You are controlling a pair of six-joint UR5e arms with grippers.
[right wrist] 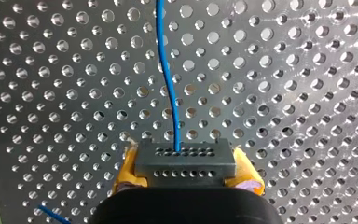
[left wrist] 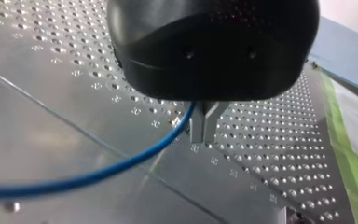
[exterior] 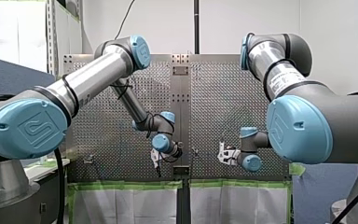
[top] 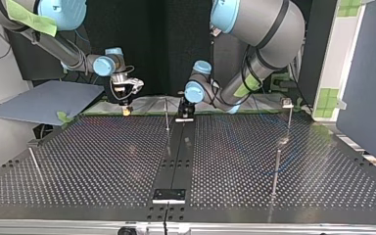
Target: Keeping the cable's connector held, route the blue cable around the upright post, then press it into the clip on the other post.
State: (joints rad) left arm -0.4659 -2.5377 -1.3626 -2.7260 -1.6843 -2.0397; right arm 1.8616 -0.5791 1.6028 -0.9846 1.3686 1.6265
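Yellow pads are marking the right gripper (top: 126, 107) at the top view's left, hanging low over the far edge of the perforated table (top: 103, 161). Right wrist view: its pads are sitting wide apart, clamping the dark connector (right wrist: 185, 161) from both sides. The blue cable (right wrist: 170, 93) is leaving the middle of the connector's face and running straight ahead over the table holes, away from the gripper.

Moving right in the top view, the upright post (top: 167, 113) is standing near the table's centre line at the far side. The left gripper (top: 185, 113) is hovering just beside it, on the post's right. Left wrist view: its metal fingers (left wrist: 200, 126) are pinched together on the blue cable, which is curving away to one side and trailing off low over the table.

Further right in the top view, the second post (top: 291, 120) is carrying the clip (top: 287, 103) at its top, well apart from both grippers. Cable path in that view is looking too faint to follow, so I can't tell how it lies relative to either post.
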